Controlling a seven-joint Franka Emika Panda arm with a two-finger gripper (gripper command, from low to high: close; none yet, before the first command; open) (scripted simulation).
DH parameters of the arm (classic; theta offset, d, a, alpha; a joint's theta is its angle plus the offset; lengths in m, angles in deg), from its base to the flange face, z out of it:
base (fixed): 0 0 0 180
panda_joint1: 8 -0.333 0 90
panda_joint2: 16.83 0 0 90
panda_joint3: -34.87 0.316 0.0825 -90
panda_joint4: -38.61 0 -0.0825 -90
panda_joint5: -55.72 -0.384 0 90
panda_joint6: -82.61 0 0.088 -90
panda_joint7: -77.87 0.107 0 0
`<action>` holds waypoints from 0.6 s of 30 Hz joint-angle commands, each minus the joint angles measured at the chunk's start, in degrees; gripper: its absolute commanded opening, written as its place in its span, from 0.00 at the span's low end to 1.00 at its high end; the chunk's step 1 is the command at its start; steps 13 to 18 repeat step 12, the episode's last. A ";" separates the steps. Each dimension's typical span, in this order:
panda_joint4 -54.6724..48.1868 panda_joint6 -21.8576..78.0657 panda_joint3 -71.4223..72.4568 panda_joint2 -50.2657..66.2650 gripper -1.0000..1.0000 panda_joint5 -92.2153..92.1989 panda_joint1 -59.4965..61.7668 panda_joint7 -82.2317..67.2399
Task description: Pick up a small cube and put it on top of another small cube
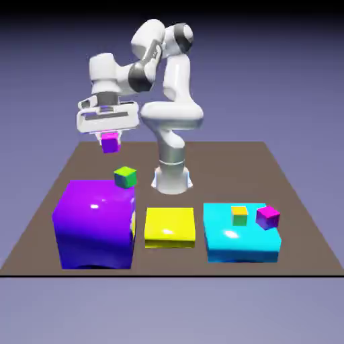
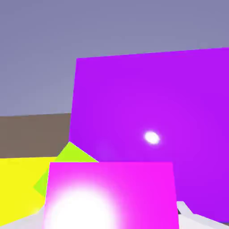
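Blue-violet backdrop behind the brown table [image 1: 295, 195]; in the exterior view my gripper [image 1: 109, 138] hangs at ten o'clock, clamped on the small cube [image 1: 110, 142], likely light, rigid and slick, best pinched on flat sides, with open air above the green-and-blue cube [image 1: 125, 177]. Hand view: the small cube [image 2: 112, 192] fills six o'clock, the purple block [image 2: 152, 112] looming close at two o'clock.

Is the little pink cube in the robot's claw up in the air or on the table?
Up in the air. The shut gripper holds the small magenta cube above the table, higher than the green-and-blue cube.
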State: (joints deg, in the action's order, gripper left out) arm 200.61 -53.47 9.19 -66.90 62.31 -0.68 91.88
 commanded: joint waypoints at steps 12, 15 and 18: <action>2.99 -9.97 -1.76 7.08 1.00 -0.49 -3.44 -1.31; 2.99 -9.97 -1.76 7.08 1.00 -0.49 -3.44 -1.31; 2.99 -9.97 -1.76 7.08 1.00 -0.49 -3.44 -1.31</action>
